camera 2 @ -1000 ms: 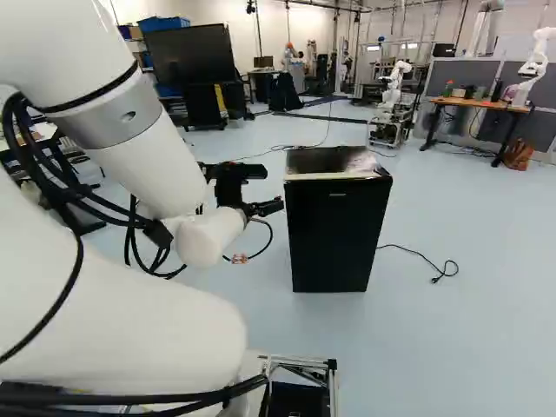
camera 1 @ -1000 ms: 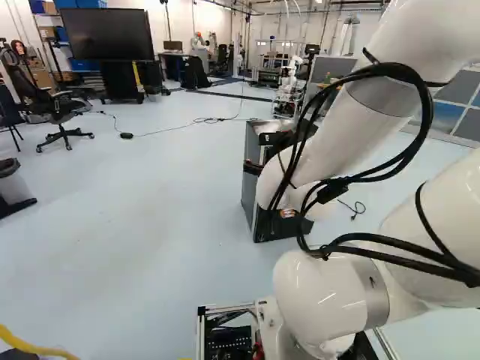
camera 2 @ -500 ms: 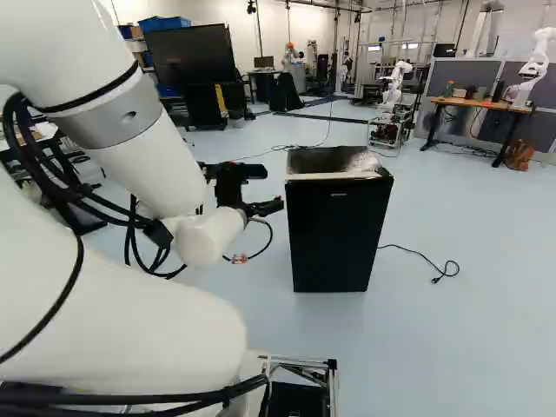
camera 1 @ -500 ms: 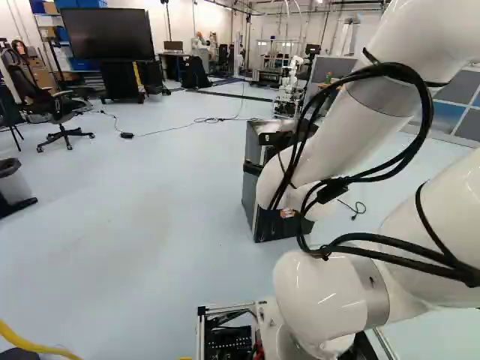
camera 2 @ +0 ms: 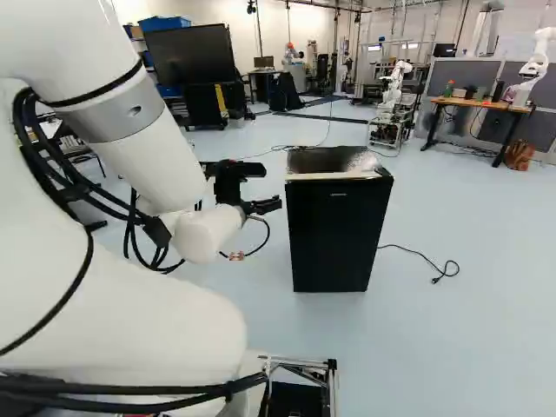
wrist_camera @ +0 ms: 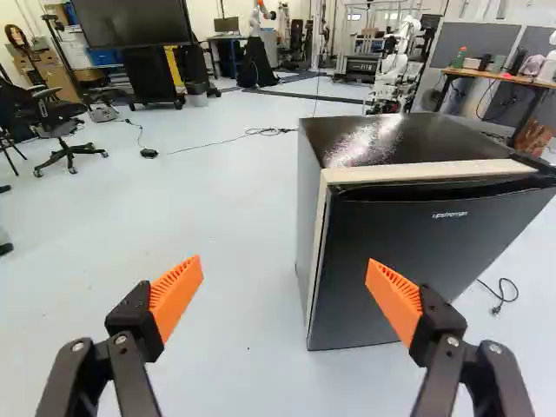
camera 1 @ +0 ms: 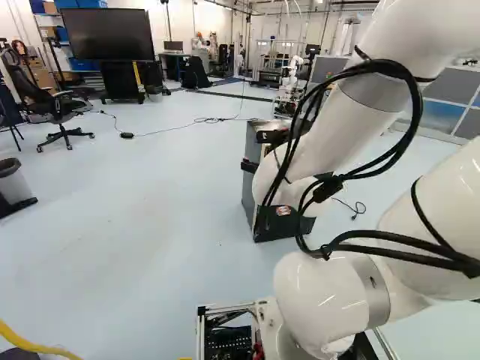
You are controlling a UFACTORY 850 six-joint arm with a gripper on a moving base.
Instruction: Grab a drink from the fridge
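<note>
The black gripper shows in the right base view just beside the fridge's upper side edge. From the wrist it is seen again, the gripper standing wide open with nothing between its orange pads. A small black fridge stands upright on the floor with its door closed; in the wrist view the fridge lies ahead, and one finger overlaps its door front in that picture. Whether that finger touches the door I cannot tell. No drink is visible; the fridge's inside is hidden. The arm hides part of the fridge in the left base view.
A power cable with its plug lies on the floor beside the fridge. Farther off stand an office chair, a large screen, a wooden table and another robot. A bin stands at the left of the left base view.
The arm has shifted slightly, its upper links and cables a little to the left in the left base view; the gripper has moved only slightly. The fridge and the base have stayed put.
</note>
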